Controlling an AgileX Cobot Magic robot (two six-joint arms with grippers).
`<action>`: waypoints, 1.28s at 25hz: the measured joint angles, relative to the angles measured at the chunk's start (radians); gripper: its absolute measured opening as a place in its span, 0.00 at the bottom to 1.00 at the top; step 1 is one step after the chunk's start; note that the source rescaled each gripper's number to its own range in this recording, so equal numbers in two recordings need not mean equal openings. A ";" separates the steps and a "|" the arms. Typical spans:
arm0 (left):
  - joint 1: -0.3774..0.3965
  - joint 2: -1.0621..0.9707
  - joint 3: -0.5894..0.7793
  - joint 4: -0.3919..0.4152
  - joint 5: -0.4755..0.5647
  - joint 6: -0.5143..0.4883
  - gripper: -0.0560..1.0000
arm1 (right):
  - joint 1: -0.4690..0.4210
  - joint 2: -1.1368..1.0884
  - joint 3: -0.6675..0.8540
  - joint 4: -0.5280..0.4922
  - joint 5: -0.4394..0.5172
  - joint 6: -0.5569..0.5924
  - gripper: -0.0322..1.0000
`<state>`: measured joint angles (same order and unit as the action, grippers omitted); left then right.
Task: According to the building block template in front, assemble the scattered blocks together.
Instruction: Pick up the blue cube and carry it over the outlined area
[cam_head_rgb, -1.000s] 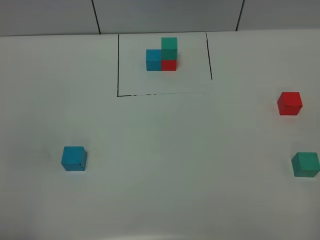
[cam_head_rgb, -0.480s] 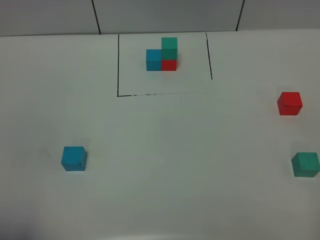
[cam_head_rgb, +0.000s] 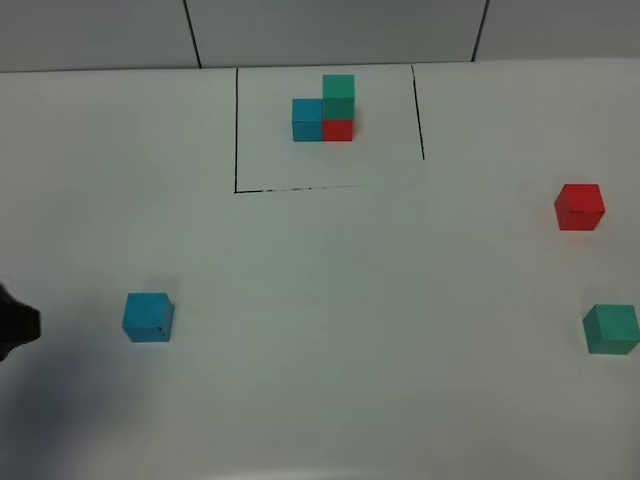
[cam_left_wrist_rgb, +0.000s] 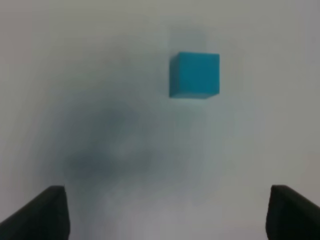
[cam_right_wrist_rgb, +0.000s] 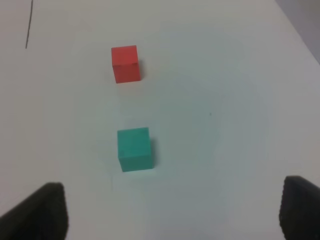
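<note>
My left gripper (cam_left_wrist_rgb: 168, 210) hangs at the left edge of the table (cam_head_rgb: 330, 300), jaws wide apart. Near it lies the blue cube (cam_head_rgb: 148, 317), plain and matte. The template (cam_head_rgb: 325, 108) stands far back inside a black outline (cam_head_rgb: 236, 130): blue beside red, green on red. At right lie the red cube (cam_head_rgb: 579, 207) and, nearer, the green cube (cam_head_rgb: 611, 329); my right gripper (cam_right_wrist_rgb: 172, 210) is spread wide too

A white table (cam_head_rgb: 330, 300) fills the view, a thin black outline (cam_head_rgb: 237, 130) drawn near its far edge; behind, a grey panelled wall (cam_head_rgb: 330, 30).
</note>
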<state>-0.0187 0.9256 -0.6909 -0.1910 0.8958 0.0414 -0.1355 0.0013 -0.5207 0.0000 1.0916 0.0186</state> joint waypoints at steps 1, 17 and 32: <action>0.000 0.076 -0.013 -0.011 -0.005 0.000 0.98 | 0.000 0.000 0.000 0.000 0.000 0.001 0.74; -0.228 0.649 -0.199 0.120 -0.119 -0.192 0.98 | 0.000 0.000 0.000 0.000 0.000 0.005 0.74; -0.306 0.856 -0.240 0.148 -0.245 -0.262 0.98 | 0.000 0.000 0.000 0.000 0.000 0.006 0.74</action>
<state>-0.3246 1.7817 -0.9311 -0.0426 0.6507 -0.2210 -0.1355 0.0013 -0.5207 0.0000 1.0916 0.0248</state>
